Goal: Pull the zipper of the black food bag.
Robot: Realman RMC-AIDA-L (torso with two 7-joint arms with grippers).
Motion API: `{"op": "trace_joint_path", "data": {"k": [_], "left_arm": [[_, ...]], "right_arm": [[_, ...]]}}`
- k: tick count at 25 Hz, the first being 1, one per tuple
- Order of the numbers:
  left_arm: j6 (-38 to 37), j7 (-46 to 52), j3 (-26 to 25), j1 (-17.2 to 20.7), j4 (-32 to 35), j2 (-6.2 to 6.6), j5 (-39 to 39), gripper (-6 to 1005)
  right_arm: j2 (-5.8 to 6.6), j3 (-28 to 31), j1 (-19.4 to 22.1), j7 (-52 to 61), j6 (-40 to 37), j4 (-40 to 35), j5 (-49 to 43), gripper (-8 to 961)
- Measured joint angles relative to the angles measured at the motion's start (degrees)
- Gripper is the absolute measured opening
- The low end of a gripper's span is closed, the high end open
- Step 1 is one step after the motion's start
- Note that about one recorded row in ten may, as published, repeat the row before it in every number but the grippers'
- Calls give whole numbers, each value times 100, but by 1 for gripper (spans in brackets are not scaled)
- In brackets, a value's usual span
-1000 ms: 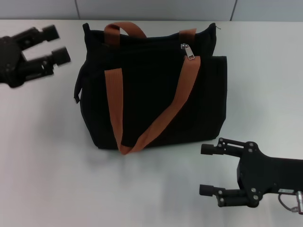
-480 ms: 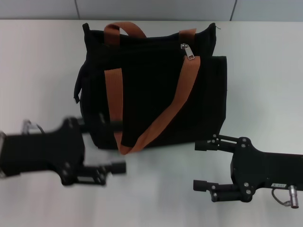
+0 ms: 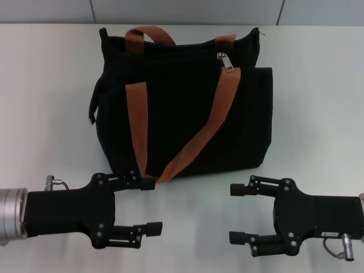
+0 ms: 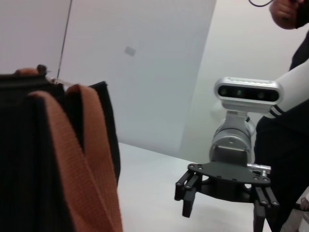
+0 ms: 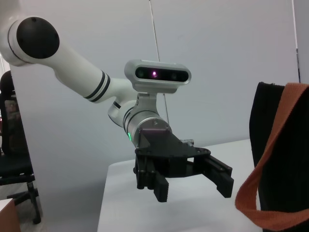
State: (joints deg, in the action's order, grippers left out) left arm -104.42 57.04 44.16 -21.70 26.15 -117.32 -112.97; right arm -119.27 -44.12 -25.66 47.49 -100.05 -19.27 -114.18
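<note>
The black food bag (image 3: 182,102) stands on the white table (image 3: 45,114) at the far middle of my reach, its broad face turned toward me and the orange handles (image 3: 139,122) draped down that face. The zipper pull (image 3: 226,61), a small silver tab, hangs at the top edge toward the right end of the bag. Along the top, the zipper line runs from that tab to the left corner; I cannot tell from here whether the teeth along it are joined or parted, so I cannot say which way the slider is meant to travel.

Both my grippers sit low at the near edge of the table, level with each other and pointing inward at one another. My left gripper (image 3: 142,207) is near and left, its fingers spread apart and holding nothing, with the upper fingertip just in front of the bag's bottom edge where the orange strap ends. My right gripper (image 3: 236,213) is near and right, fingers likewise spread wide and empty, set a little apart from the bag's lower right corner.

This posture fits either of two stages: hands gathering before a reach to the zipper, or hands drawn back once the slider has been run to the right end. If the pull is to come, it calls for one hand to steady the bag while the other pinches that small tab.
</note>
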Motion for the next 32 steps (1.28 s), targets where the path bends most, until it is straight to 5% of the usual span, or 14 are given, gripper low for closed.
{"op": "trace_joint_path", "data": {"k": [32], "left_arm": [[13,-150,68,43,4,-28,-97,795]], "right_arm": [[1,0,-16,20,31,11,-16,801]]}}
